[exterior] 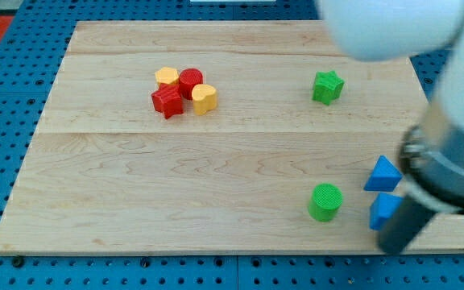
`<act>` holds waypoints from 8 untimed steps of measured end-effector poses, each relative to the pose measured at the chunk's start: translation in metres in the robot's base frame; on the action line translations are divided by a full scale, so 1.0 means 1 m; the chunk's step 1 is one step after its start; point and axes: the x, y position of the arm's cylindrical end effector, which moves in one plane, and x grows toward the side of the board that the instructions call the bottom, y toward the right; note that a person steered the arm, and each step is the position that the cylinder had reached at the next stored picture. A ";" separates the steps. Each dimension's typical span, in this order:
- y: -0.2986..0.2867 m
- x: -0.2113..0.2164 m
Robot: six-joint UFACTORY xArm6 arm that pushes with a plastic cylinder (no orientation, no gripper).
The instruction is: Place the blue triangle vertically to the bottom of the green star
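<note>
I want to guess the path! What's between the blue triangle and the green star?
Only bare board between the blue triangle and the green star, as the camera view shows.

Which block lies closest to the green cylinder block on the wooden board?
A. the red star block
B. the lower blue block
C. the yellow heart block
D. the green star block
B: the lower blue block lies just to the view's right of the green cylinder block, nearer than any other block on the wooden board.
</note>
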 end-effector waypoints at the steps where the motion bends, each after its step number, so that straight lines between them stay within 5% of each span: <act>1: 0.015 -0.007; 2: -0.037 -0.008; 4: 0.099 -0.023; 5: 0.089 -0.063; 7: -0.033 -0.081; 8: -0.013 -0.111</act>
